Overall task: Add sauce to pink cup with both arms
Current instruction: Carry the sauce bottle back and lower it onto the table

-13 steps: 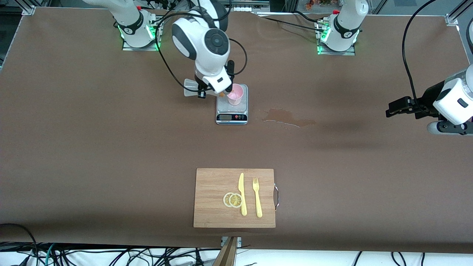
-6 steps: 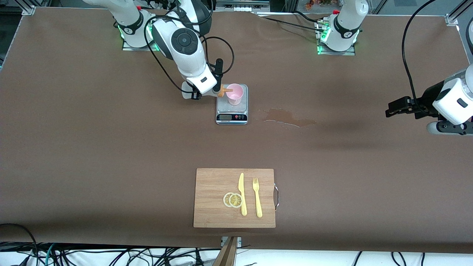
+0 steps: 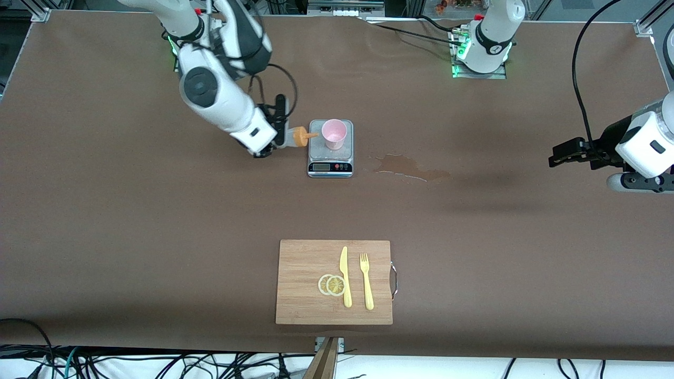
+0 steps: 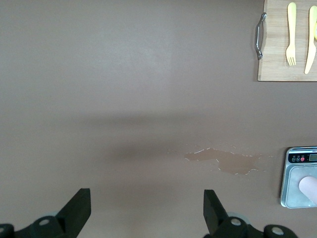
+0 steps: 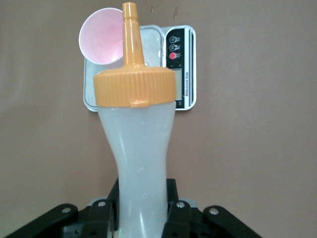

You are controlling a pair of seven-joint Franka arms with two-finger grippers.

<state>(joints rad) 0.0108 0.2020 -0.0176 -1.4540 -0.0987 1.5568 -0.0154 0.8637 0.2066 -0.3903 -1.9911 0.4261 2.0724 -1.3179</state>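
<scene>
Clamped in the right end effector [image 3: 278, 138] is the translucent whitish plastic squeeze bottle of sauce [image 5: 141, 163], held tipped on its side above the brown worktop [image 3: 131, 210], its orange nozzle cap [image 3: 301, 137] pointing toward the small silver kitchen scale [image 3: 330, 158]. On that scale, which sits toward the worktop's edge where the arm bases stand, the pale pink translucent plastic tumbler [image 3: 334, 134] stands upright just beside the nozzle tip. The left end effector [image 4: 143, 210] is held with its fingers spread wide and empty, waiting over the worktop's edge at the left arm's end. A rectangular bamboo cutting board [image 3: 305, 308] lies by the edge nearest the front camera.
</scene>
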